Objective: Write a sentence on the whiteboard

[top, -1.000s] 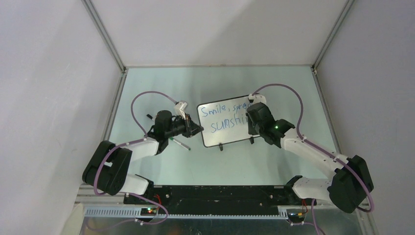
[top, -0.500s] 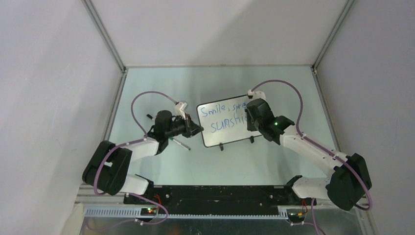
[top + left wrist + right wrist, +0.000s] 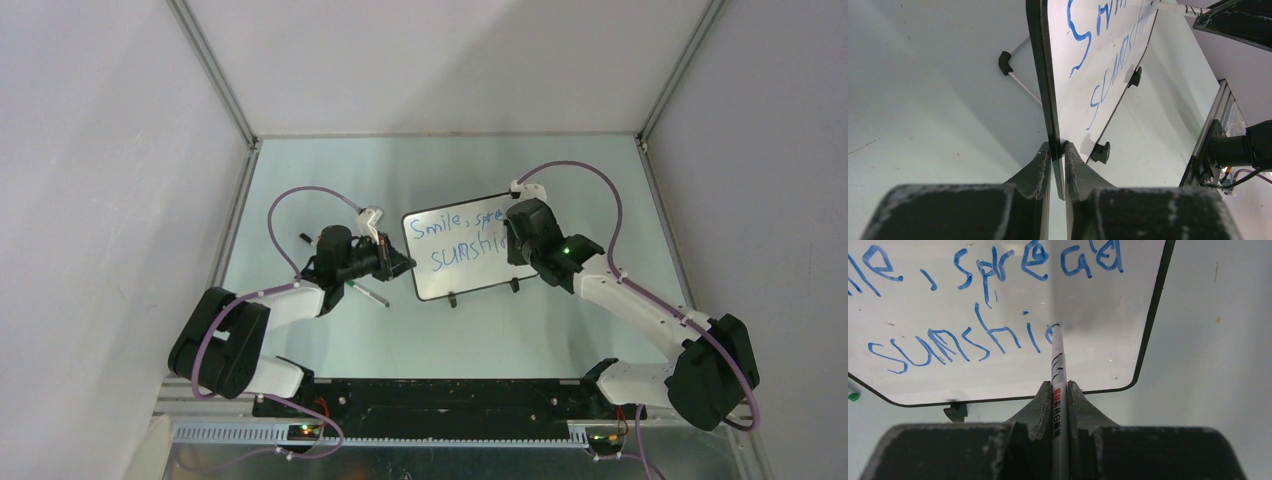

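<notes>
**Marker tip on the board, second line part-written**

On the pale green table (image 3: 400, 340) the whiteboard (image 3: 460, 282) stands near the middle, between the two arms, propped on its small black feet (image 3: 1100, 152) and leaning back a little. The left gripper (image 3: 1057, 146) is clamped on the board's left edge, one finger on each face of the black frame. The right gripper (image 3: 1060, 386) is closed tight around a white marker (image 3: 1057, 357), whose tip touches the board just right of the last blue stroke.

The step in hand looks like the next letter of the lower word. Doing it well calls for light, even pressure, because the board rests only on its feet and a hard push would rock it against the left arm's hold. Strokes should stay small (little white is left before the right frame), and the letters should run level with those already there.

The sentence (image 3: 964, 346) is blue, loose handwriting in two lines. The right wrist view shows "le, spread" above and "sunshi" below, with a short mark begun at the tip. The glossy surface shows a grey shadow around the marker.
</notes>
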Motion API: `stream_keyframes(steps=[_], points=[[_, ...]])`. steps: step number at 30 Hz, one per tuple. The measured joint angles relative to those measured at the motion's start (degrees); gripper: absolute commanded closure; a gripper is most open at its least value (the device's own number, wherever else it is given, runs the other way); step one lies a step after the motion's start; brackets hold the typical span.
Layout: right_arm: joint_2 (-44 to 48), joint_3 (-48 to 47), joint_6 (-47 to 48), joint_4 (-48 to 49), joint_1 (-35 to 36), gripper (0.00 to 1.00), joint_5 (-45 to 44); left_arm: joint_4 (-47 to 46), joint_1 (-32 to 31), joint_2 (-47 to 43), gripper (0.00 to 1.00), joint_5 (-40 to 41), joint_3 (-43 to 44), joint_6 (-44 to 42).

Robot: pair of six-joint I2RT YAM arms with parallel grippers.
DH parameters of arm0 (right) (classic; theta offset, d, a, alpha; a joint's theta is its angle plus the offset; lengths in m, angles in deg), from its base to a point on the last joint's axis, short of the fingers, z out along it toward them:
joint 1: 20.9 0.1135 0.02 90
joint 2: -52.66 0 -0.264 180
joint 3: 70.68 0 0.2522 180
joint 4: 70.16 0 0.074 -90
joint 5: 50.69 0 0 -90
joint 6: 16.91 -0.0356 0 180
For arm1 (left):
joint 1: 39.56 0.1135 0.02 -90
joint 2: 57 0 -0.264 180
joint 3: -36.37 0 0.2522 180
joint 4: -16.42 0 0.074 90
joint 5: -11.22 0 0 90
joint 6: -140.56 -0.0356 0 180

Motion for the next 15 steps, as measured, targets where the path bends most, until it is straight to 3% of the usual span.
stream_keyframes(steps=[15], points=[[0.00, -0.02, -0.24, -0.68, -0.90, 1.00, -0.28, 0.00, 0.00, 0.00, 0.94, -0.02, 0.00, 0.00]])
